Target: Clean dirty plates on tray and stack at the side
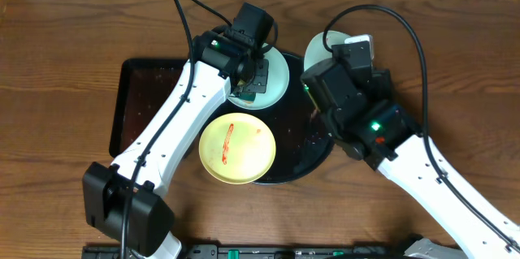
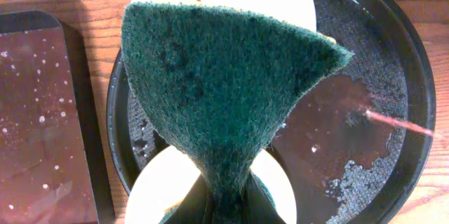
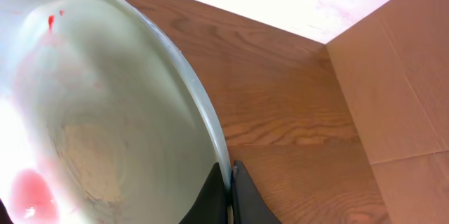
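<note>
Sponge, coarse, fibrous; plate, smooth, round

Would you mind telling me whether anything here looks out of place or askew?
The pale yellow round plastic plate, marked with a red smear, sits at the front edge of the large round glossy black tray and appears to overhang its rim rather than lying fully inside.

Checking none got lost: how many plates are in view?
3. One yellow plate on the tray, one blue-green plate under the green sponge in the left tool, one blue-green plate gripped by the right tool. None seems hidden.
</note>
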Robot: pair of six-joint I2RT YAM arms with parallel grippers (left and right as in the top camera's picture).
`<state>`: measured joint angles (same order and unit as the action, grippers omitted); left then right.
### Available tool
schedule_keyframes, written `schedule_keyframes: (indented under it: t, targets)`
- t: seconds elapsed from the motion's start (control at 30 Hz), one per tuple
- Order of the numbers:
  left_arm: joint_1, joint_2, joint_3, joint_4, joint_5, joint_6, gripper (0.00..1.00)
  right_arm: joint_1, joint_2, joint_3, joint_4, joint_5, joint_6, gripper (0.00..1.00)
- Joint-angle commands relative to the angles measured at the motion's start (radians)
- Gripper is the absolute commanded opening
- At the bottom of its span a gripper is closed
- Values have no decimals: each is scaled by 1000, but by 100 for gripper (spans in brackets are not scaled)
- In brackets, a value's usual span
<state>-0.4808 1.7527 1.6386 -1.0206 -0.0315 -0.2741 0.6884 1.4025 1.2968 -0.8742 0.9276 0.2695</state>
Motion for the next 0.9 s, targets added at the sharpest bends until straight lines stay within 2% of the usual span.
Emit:
schedule_keyframes:
  t: [0.0,0.13,0.27,0.47,0.87]
  targets:
    - [0,1,14,1,-2,-13,7,10,51,15,0,44,64,1]
    - [0,1,14,0,-2,-13,7,13,156,15,-11,66,101,1]
    - [0,1,14,0,-2,-13,7,43,206,15,-35,167,167,1]
    - [0,1,14,0,-2,-13,7,113,208,15,-46,312,248,1]
    - [0,1,14,-12,-2,-13,7,124,208,15,-47,325,276,1]
